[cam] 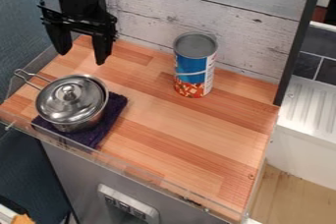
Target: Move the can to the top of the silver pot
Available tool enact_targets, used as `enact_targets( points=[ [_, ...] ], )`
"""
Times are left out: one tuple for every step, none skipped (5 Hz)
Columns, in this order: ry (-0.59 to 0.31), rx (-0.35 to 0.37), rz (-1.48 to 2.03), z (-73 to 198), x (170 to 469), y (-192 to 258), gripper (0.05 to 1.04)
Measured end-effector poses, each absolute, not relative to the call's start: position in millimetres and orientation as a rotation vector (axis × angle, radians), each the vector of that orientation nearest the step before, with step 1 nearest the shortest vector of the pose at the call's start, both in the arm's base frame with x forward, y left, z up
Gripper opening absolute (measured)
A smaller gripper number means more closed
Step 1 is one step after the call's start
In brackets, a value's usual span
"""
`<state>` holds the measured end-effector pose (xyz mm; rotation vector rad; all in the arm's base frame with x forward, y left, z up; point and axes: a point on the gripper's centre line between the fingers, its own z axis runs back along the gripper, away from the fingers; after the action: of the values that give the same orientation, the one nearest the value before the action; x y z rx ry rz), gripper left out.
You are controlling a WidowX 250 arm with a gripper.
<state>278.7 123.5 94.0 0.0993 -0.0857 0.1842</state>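
The black gripper (82,53) hangs over the back left of the wooden counter, open, with nothing between its fingers. A blue, white and orange can (193,66) with a grey top stands upright near the back wall, to the right of the gripper and apart from it. At the front left sits the silver pot (84,124) with its lid (68,98) on. Its wire handle points to the upper left. The pot is below the gripper in the view and does not touch it.
Under the pot lies a dark purple cloth (115,108). A clear low rim (141,171) runs along the counter's front edge. White wooden planks (242,36) form the back wall, with a black post (300,41) at its right end. Bare wooden surface (197,134) spans the middle and right.
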Motion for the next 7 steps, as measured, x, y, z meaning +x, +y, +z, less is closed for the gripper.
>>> enact_targets(
  points=[
    [-0.059, 0.087, 0.189, 85.4, 277.8, 121.0, 1.001],
    [-0.055, 0.069, 0.095, 82.3, 287.5, 85.5, 1.001],
    [-0.056, 0.033, 0.010, 82.8, 295.0, 45.5, 1.001],
    [-0.067, -0.013, -0.092, 84.8, 300.9, -3.0, 1.001],
    [-0.075, -0.046, -0.131, 82.2, 320.6, -36.5, 1.001],
    [-0.087, -0.082, -0.147, 80.0, 345.0, -59.0, 1.001],
    [-0.098, -0.114, -0.155, 72.6, 368.0, -67.2, 1.001]
  ],
)
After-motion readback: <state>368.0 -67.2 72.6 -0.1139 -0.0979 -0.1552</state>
